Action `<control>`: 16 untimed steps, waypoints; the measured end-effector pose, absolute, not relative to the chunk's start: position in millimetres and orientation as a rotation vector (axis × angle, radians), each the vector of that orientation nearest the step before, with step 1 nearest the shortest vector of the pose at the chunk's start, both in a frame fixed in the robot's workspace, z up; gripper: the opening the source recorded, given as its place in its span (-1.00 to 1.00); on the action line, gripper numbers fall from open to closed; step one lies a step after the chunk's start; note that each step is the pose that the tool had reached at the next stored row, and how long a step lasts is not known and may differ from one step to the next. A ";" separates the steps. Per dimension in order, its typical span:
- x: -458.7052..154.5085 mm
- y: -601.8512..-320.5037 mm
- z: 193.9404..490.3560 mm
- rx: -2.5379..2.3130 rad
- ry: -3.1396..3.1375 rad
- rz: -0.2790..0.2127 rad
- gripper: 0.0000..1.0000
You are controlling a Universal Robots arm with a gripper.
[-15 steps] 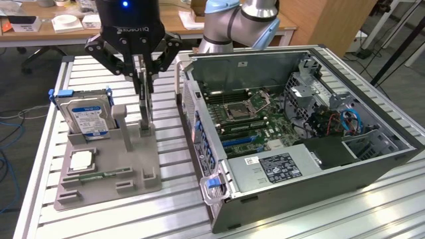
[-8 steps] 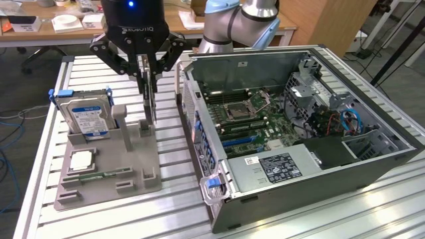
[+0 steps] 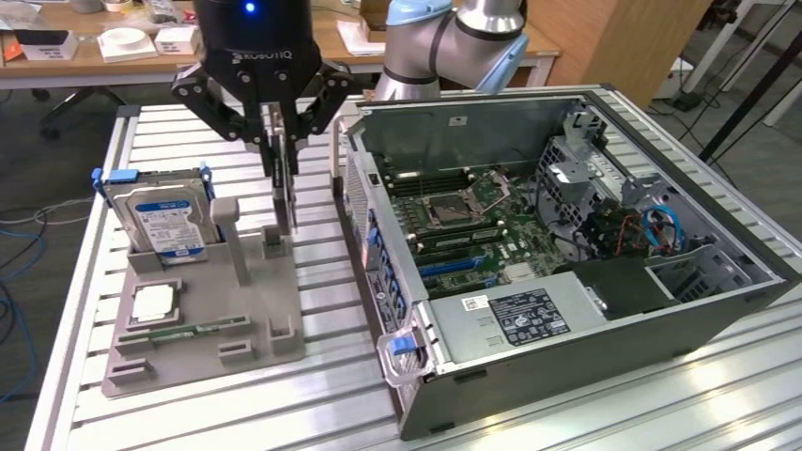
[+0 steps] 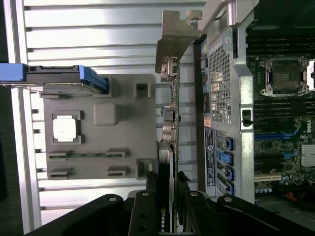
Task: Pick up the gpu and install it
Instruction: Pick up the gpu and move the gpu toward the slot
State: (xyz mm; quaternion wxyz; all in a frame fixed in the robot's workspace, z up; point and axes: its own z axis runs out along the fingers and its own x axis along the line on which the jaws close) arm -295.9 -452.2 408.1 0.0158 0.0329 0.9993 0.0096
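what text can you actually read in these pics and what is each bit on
"ROBOTIQ": on the body of the black gripper, which is closed on the card.
"NVIDIA", as it seems to read: on the thin black gpu card, near the gripper.
Too small to read: the blue label on the silver hard drive; the black label and white sticker inside the open computer case.

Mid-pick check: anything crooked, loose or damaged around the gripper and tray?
Nothing stands out. The gripper is shut on the gpu, held upright and straight over the tray. The hard drive stands square in its holder, and the open case shows nothing loose or spilled.
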 end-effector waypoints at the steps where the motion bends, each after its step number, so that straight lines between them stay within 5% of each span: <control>1: -295.3 -452.1 408.1 0.103 3.108 0.030 -0.47; 16: -285.5 -452.1 408.1 0.103 3.108 0.030 -0.47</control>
